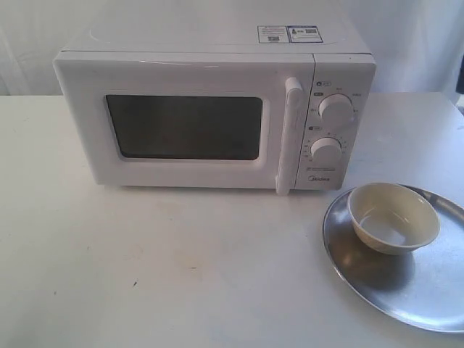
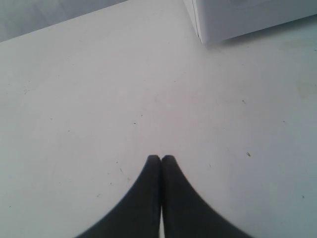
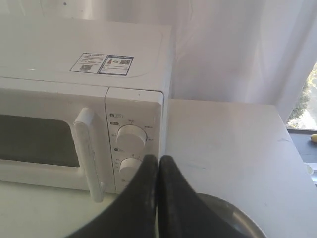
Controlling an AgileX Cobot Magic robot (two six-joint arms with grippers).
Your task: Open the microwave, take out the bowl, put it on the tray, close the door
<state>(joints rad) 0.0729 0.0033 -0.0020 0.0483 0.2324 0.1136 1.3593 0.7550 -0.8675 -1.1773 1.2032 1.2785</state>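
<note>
Two claws, both pressed shut and empty: left claw (image 2: 161, 159) over bare surface (image 2: 99, 99), a microwave (image 2: 237, 17) corner beyond it; right claw (image 3: 157, 159) facing the dials (image 3: 132, 136), the tray (image 3: 233, 218) rim just past it. On the tray's left part, near right of the microwave, rests the bowl (image 1: 394, 217); the door (image 1: 181, 130) is closed.

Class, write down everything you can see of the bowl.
The bowl is small, round and cream, with a smooth, plain, slightly glossy surface, perhaps plastic or ceramic. It stands upright and empty on the back left part of the silver tray, near its rim, in front of the microwave's dial side. Nothing else touches it.
</note>
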